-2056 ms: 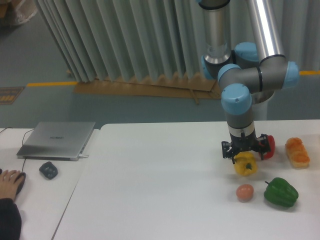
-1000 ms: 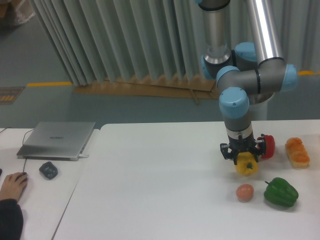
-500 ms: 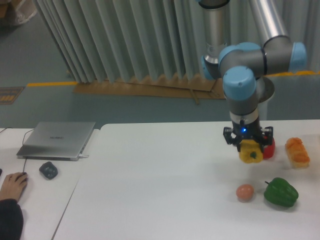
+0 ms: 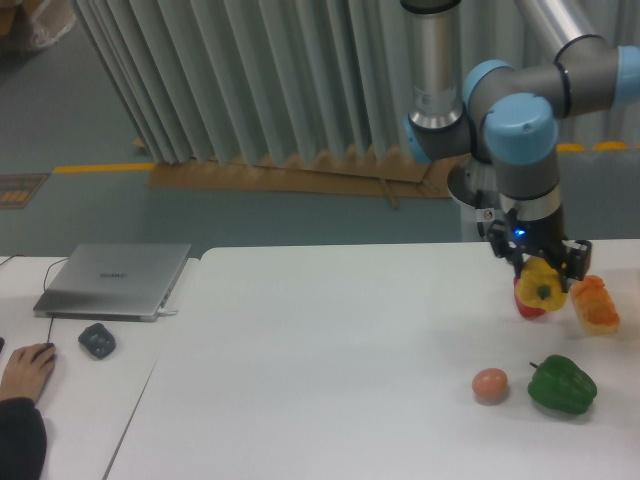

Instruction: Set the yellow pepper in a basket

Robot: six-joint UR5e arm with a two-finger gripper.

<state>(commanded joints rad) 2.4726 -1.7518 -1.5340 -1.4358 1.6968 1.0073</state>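
The yellow pepper (image 4: pixel 541 285) hangs in the air above the right side of the white table (image 4: pixel 320 380), held between the fingers of my gripper (image 4: pixel 540 268), which is shut on it. It covers part of the red pepper (image 4: pixel 527 305) lying behind it on the table. No basket shows in this view.
An orange lumpy item (image 4: pixel 596 303) lies at the right edge. A green pepper (image 4: pixel 561 384) and a small pinkish round fruit (image 4: pixel 490 384) sit near the front right. At the left are a laptop (image 4: pixel 112 280), a mouse (image 4: pixel 97 340) and a person's hand (image 4: pixel 25 370).
The gripper has risen off the table with the yellow pepper and swung to the right, from left of the red pepper to above it.
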